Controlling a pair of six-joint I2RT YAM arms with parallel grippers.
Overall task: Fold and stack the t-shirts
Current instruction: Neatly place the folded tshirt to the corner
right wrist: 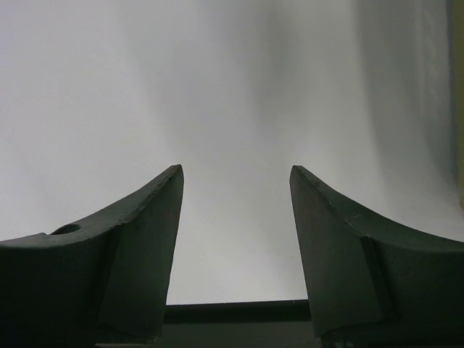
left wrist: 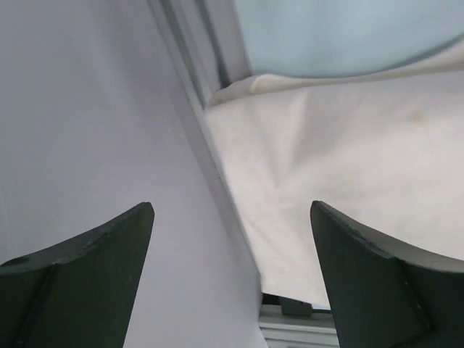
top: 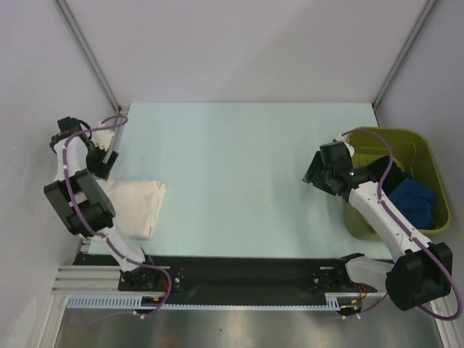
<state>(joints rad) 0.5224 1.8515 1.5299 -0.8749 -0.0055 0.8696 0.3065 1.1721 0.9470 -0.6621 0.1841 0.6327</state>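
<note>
A folded cream t-shirt (top: 136, 206) lies at the table's left edge; it also shows in the left wrist view (left wrist: 348, 159). My left gripper (top: 104, 168) hangs open and empty just above the shirt's far left corner, close to the side wall, with its jaws (left wrist: 232, 217) wide apart. A bright blue t-shirt (top: 415, 197) and a black t-shirt (top: 396, 177) lie bunched in the bin. My right gripper (top: 310, 176) is open and empty, raised just left of the bin. In the right wrist view its jaws (right wrist: 235, 177) frame only a plain pale surface.
The olive-green plastic bin (top: 391, 132) stands at the table's right edge. The pale blue tabletop (top: 232, 167) lies between the arms. A grey wall (left wrist: 87, 109) and a metal frame rail (left wrist: 210, 65) run beside the left gripper. A black rail (top: 239, 272) crosses the near edge.
</note>
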